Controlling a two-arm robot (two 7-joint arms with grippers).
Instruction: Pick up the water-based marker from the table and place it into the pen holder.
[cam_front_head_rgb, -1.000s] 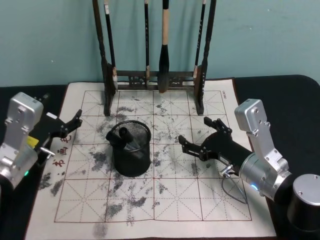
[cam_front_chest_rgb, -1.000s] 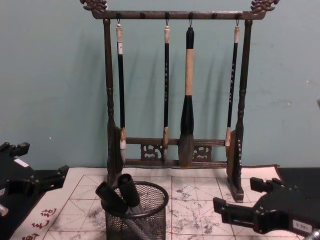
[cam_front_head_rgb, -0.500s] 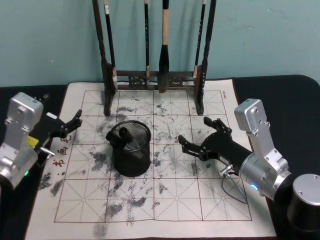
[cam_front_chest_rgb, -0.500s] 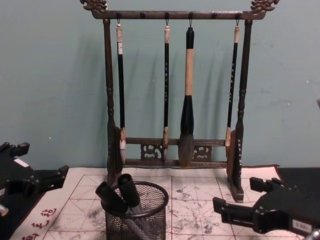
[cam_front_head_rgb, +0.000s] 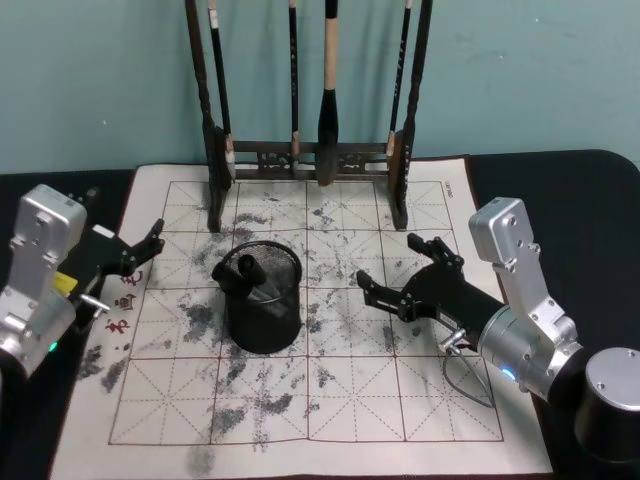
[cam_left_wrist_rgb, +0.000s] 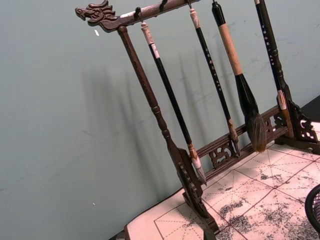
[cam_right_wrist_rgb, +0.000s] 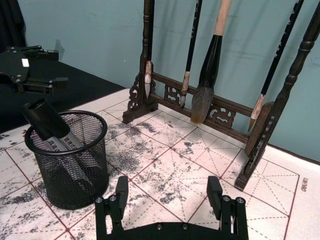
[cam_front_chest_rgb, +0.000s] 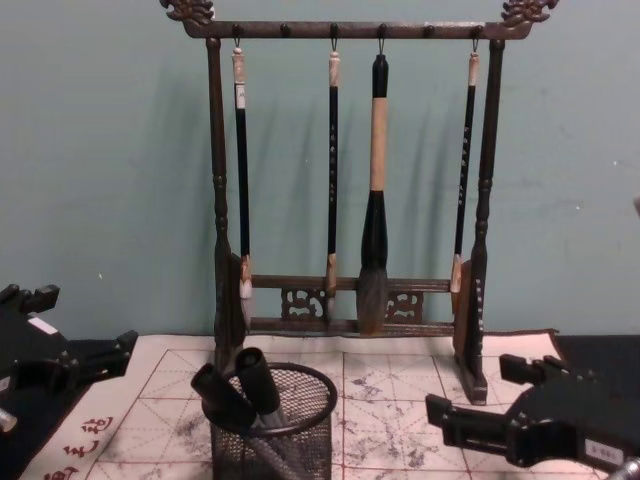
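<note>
The black wire-mesh pen holder (cam_front_head_rgb: 262, 310) (cam_front_chest_rgb: 285, 440) (cam_right_wrist_rgb: 70, 165) stands left of centre on the cream calligraphy mat (cam_front_head_rgb: 330, 400). Two thick dark-capped markers (cam_front_head_rgb: 246, 271) (cam_front_chest_rgb: 238, 386) (cam_right_wrist_rgb: 46, 120) lean inside it, caps above the rim; I cannot tell which is the water-based marker. My right gripper (cam_front_head_rgb: 390, 262) (cam_front_chest_rgb: 472, 388) (cam_right_wrist_rgb: 167, 192) hovers open to the right of the holder, with nothing between its fingers. My left gripper (cam_front_head_rgb: 122, 222) (cam_front_chest_rgb: 78, 322) rests open and unloaded at the mat's left edge, apart from the holder.
A tall dark wooden brush rack (cam_front_head_rgb: 310, 150) (cam_front_chest_rgb: 345, 300) (cam_left_wrist_rgb: 175, 150) (cam_right_wrist_rgb: 200, 95) with several hanging brushes stands at the back of the mat. A dark cylinder (cam_front_head_rgb: 610, 400) sits at the front right on the dark table.
</note>
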